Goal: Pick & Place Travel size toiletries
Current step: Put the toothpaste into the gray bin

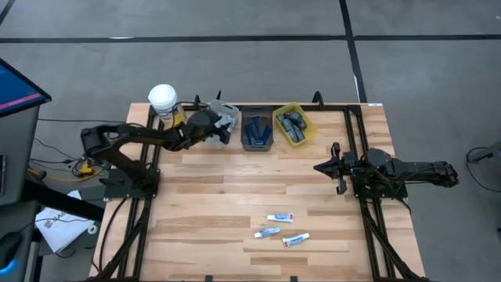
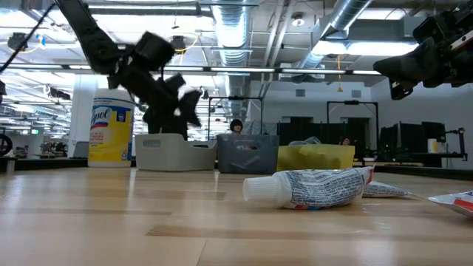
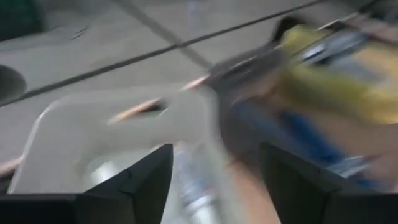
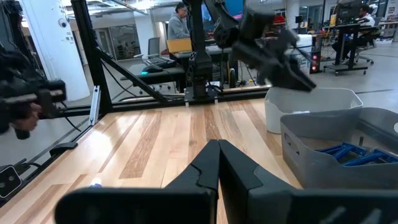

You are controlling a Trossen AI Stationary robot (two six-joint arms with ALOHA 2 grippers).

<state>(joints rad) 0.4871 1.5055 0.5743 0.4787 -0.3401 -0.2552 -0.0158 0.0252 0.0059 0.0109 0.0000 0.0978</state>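
Left gripper [image 1: 221, 125] over light grey plastic bin [image 1: 228, 110] at table's far edge; fingers [image 3: 149, 180] spread apart, white tube [image 3: 193, 186] visible between them, grasp not confirmable. Likely positioned for sorted drop-off. Right gripper [image 1: 327, 166] parked at right side, fingers pressed together, empty. Three small white tubes with blue and red marks [image 1: 279, 225] awaiting pickup near front edge of wooden table [image 1: 219, 196].

White tubes with blue and red marks [image 1: 280, 218]: 3, on the wooden table.
Bins in the back row: 3 — light grey [image 1: 225, 114], dark grey [image 1: 256, 130], yellow [image 1: 294, 124].
White-lidded yellow jar [image 1: 163, 102]: 1.
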